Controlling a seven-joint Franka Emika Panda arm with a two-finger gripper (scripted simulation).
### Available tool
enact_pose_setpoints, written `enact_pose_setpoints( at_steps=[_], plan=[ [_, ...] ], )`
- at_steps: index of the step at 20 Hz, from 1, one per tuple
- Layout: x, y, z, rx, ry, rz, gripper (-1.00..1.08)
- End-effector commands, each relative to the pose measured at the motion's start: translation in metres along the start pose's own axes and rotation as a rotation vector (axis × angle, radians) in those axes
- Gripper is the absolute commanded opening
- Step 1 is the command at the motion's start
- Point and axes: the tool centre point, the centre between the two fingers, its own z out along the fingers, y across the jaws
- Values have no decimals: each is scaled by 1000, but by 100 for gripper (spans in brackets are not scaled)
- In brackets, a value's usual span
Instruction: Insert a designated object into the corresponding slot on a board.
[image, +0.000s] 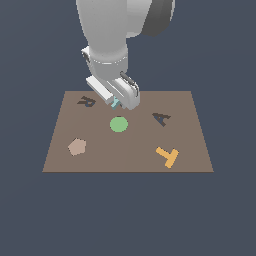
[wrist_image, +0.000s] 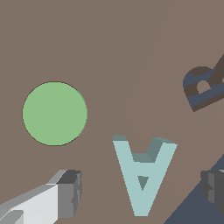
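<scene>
The light teal A block (wrist_image: 143, 175) lies on the brown board (image: 192, 145). In the exterior view only a sliver of it (image: 115, 103) shows under my hand. My gripper (wrist_image: 142, 190) is open and low over the block. One finger (wrist_image: 70, 192) and the other finger (wrist_image: 214, 188) stand on either side of it, apart from it. In the exterior view the gripper (image: 118, 103) is at the board's back middle. The dark A-shaped slot (image: 161, 119) is off to the exterior view's right of it, empty.
A green disc (image: 119, 124) lies just in front of the gripper and also shows in the wrist view (wrist_image: 54, 113). The dark R-shaped recess (image: 87, 101) is at the back left. An orange T (image: 168, 156) and a tan pentagon (image: 77, 147) lie near the front.
</scene>
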Motion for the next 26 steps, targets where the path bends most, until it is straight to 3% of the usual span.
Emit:
enact_pose_setpoints(
  at_steps=[1, 23, 24, 26],
  plan=[
    [-2, 3, 5, 2, 1, 36, 100],
    [-5, 4, 28, 3, 0, 58, 100],
    [-5, 4, 28, 3, 0, 58, -100],
    [-5, 4, 28, 3, 0, 58, -100]
  ],
)
